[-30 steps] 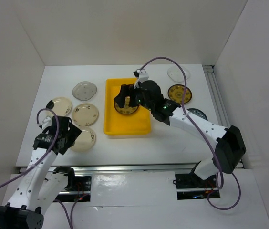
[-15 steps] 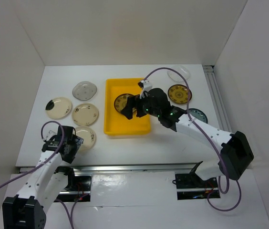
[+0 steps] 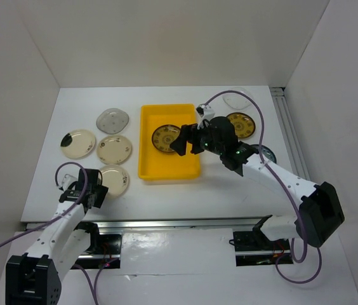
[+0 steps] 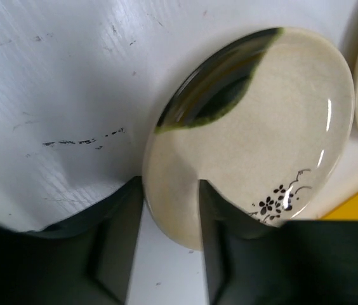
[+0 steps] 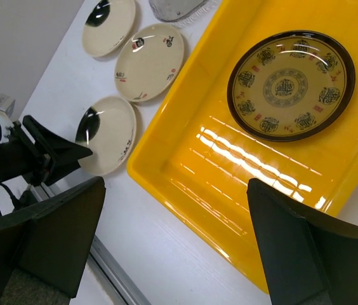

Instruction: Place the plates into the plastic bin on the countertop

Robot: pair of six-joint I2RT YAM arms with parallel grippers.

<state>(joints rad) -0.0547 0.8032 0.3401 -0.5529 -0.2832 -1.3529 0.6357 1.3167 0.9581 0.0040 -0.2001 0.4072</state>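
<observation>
My left gripper [image 4: 170, 190] is closing over the near rim of a cream plate with a dark patch [image 4: 255, 127], one finger outside the edge and one on top. That plate [image 3: 114, 180] lies on the white countertop [image 3: 230, 184], left of the yellow plastic bin [image 3: 166, 173]. A dark brown plate with gold pattern [image 3: 165, 138] rests flat inside the bin. My right gripper [image 3: 182, 141] hovers open over the bin's right half, holding nothing. From the right wrist, the bin [image 5: 185, 190] and brown plate [image 5: 291, 84] lie below its spread jaws [image 5: 174, 183].
Left of the bin lie a grey speckled plate [image 3: 113, 119], a cream patterned plate [image 3: 114, 150] and another cream plate with a dark patch [image 3: 79, 143]. Right of it are a second brown plate [image 3: 241, 125], a clear plate [image 3: 237, 98] and a dark plate [image 3: 265, 152] half under the right arm.
My left gripper moved in on the near cream plate and its jaws narrowed onto the rim. The right gripper drew back to the right, leaving the brown plate in the bin.
</observation>
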